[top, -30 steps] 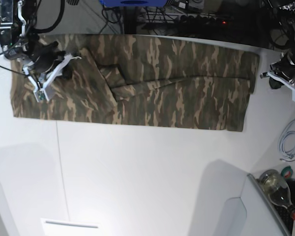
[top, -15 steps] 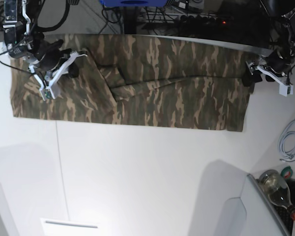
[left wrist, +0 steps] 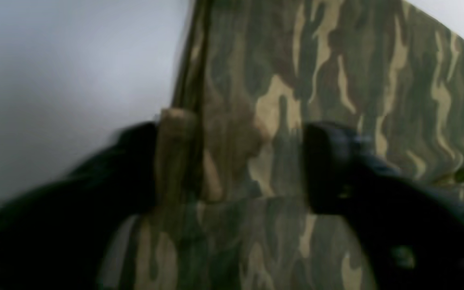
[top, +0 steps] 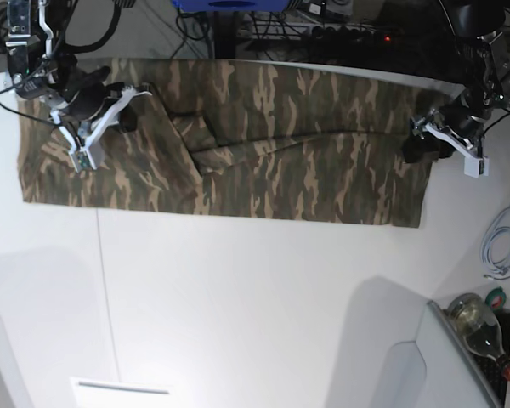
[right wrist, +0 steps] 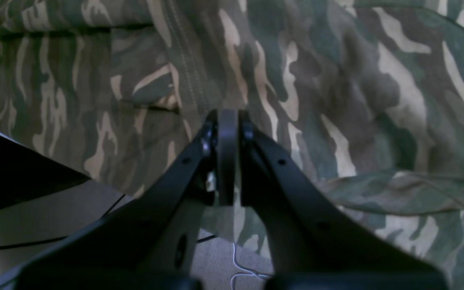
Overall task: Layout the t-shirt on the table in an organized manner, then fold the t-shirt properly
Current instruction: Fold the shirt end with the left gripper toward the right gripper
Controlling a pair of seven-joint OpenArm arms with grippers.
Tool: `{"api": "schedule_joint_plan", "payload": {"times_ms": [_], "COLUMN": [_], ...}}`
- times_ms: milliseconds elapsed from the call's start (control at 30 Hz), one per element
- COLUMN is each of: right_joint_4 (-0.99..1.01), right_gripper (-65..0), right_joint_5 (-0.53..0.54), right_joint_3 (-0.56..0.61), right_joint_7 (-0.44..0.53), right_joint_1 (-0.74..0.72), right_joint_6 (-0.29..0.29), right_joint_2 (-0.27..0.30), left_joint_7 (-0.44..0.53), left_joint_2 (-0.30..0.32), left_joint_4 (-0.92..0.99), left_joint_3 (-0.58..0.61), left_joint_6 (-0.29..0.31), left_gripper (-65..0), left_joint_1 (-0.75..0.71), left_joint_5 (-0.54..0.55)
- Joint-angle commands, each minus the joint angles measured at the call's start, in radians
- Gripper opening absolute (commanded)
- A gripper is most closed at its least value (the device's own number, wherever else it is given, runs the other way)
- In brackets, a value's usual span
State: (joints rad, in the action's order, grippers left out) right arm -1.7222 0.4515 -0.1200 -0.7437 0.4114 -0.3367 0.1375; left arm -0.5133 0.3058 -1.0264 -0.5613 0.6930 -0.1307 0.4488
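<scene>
The camouflage t-shirt [top: 280,144] lies as a long flat band across the far part of the white table [top: 238,297], with a folded sleeve near its left third. At the band's right end, my left gripper [top: 418,146] sits over the edge. In the left wrist view that gripper [left wrist: 232,165] is open, its black fingers [left wrist: 336,169] straddling the shirt's hem [left wrist: 183,133]. My right gripper [top: 126,115] hovers over the shirt's left part. In the right wrist view it [right wrist: 227,121] is shut, with nothing seen between the fingers and camouflage cloth [right wrist: 336,100] below.
A clear bottle [top: 476,327] and a coiled white cable [top: 503,242] lie at the table's right side. Dark cables and gear [top: 323,30] crowd the space behind the far edge. A white block [top: 119,391] sits at the near edge.
My left arm has come in from beyond the right edge onto the shirt's right hem, and its jaws have spread apart. The right arm has shifted slightly to the right, still shut.
</scene>
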Motion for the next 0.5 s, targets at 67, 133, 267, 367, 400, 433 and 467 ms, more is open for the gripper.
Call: {"api": "schedule_joint_plan", "payload": {"times_ms": [67,133,267,367,400,433,467], "right_joint_4": [-0.02,-0.02,-0.022,-0.022,-0.022,-0.022,-0.022], "right_gripper": [-63.2,-63.2,-63.0,-63.0,-63.0,-63.0,-63.0], "right_joint_5": [0.014,0.017,0.019,0.019,0.019,0.019,0.019], "right_joint_3": [-0.004,-0.004,-0.004,-0.007,-0.008,-0.008,-0.008], "right_joint_7": [0.016,0.016,0.011,0.011,0.011,0.011,0.011], "right_joint_1": [0.001,0.001,-0.006,-0.007,-0.007,-0.007,-0.007], "right_joint_6": [-0.009,-0.009,-0.009,-0.009,-0.009,-0.009,-0.009], "right_joint_2": [0.006,0.006,0.006,0.006,0.006,0.006,0.006], "left_joint_7": [-0.028,0.006,0.101,0.112,0.112,0.112,0.112], "left_joint_2": [0.014,0.033,0.071,0.091,0.092,0.092,0.091], "left_joint_4": [0.087,0.146,0.18,0.139,0.096,0.054,0.002], "left_joint_3": [-0.004,-0.004,-0.006,-0.007,-0.007,-0.007,-0.016], "left_joint_6": [0.005,0.005,0.005,0.005,0.005,0.005,0.005], "left_gripper": [-50.5,-65.0,-65.0,-65.0,-65.0,-65.0,-65.0], "left_joint_1": [0.044,0.075,0.096,0.09,0.084,0.062,0.033], "left_joint_5": [-0.012,-0.012,-0.012,-0.008,-0.009,-0.009,-0.005]}}
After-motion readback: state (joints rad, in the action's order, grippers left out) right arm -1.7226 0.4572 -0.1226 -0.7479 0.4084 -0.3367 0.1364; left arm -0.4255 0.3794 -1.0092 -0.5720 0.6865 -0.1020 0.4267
